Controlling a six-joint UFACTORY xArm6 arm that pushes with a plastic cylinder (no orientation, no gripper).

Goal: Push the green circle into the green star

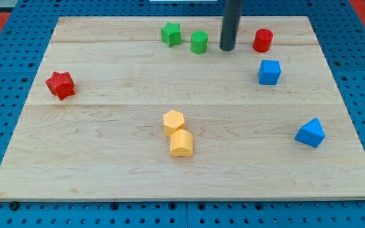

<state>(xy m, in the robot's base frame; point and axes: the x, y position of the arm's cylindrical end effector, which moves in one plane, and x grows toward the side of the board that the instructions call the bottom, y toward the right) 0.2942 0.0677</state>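
You've got 8 blocks on the desk (106, 183), 2 of each colour. Greens: 1 green star (171, 33) and 1 green circle (199, 42), both far side, near the middle. The circle sits just right of the star, close but w/ a sliver of desk showing between them, so not touching.

Reds: 1 red star (60, 85) at the far left, well apart from everything else; 1 red cylinder (263, 40) far right. Blues: 1 blue cube (269, 72) just nearer than the red cylinder, and 1 blue block w/ a peaked top (310, 133) near the right edge, well apart from the cube. Yellows: 1 yellow hexagon (173, 121) and 1 rounded yellow block (181, 144), touching, approx centre, on the near half.

The tool here is a plain dark rod w/ no jaws, so there's no open or closed state to tell you about, and it grips nothing. My tip (227, 49) rests on the desk btwn the green circle and the red cylinder, just right of the circle w/ a small gap, touching neither. So from left to right along the far side you see: star, circle, tip, red cylinder.
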